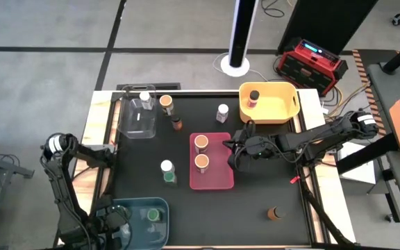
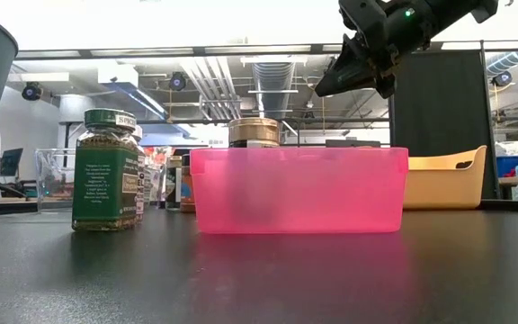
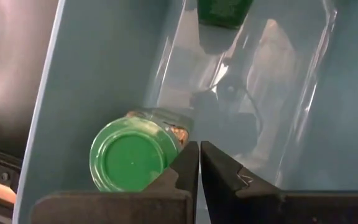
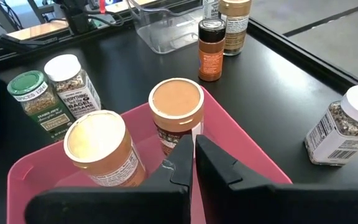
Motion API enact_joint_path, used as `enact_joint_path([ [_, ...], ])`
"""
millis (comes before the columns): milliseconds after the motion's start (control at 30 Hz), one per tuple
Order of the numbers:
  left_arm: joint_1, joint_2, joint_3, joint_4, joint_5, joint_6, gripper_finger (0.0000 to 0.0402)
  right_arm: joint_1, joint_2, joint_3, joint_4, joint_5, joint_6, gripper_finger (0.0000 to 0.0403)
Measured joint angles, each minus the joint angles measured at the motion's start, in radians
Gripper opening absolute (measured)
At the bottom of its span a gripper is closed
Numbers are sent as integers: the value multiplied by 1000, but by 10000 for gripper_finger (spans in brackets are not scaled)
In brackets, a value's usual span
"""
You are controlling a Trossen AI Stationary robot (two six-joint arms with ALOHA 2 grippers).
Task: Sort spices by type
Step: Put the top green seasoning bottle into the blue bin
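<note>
Sorting is midway: two orange-lidded jars (image 4: 176,106) stand in the pink bin (image 1: 211,173). The right gripper (image 1: 236,156), fingers together and empty, hovers just beside that bin's edge; the left gripper (image 3: 199,163), likewise closed, sits over the blue bin (image 1: 141,208) with a green-lidded jar (image 3: 132,158). Next probably calls for reaching the white-lidded jar (image 1: 222,112) beyond the pink bin.

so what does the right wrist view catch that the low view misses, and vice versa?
Right wrist only: both orange-lidded jars standing inside the pink bin, the white-lidded jar beside the bin and the small dark-capped jar.
Low only: the yellow bin behind the pink one, and the right gripper shut, above the bin's rim.
Both: the pink bin and the green-lidded jar on the table beside it.
</note>
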Motion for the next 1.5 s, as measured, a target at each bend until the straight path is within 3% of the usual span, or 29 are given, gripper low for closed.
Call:
enact_joint_path([
  [300, 0, -15, 45, -11, 5, 22, 1, 0, 0, 0, 0, 0, 4, 9],
  [533, 28, -17, 150, -26, -238, 159, 1, 0, 0, 0, 0, 0, 7, 9],
  [667, 79, -17, 156, 8, -282, 271, 0, 0, 0, 0, 0, 0, 7, 9],
  [933, 139, -16, 115, 168, -310, 477, 0, 0, 0, 0, 0, 0, 7, 9],
  [1233, 151, 10, 60, 300, -308, 555, 0, 0, 0, 0, 0, 0, 7, 9],
  [1500, 172, 71, 60, 316, -302, 603, 0, 0, 0, 0, 1, -1, 18, 9],
])
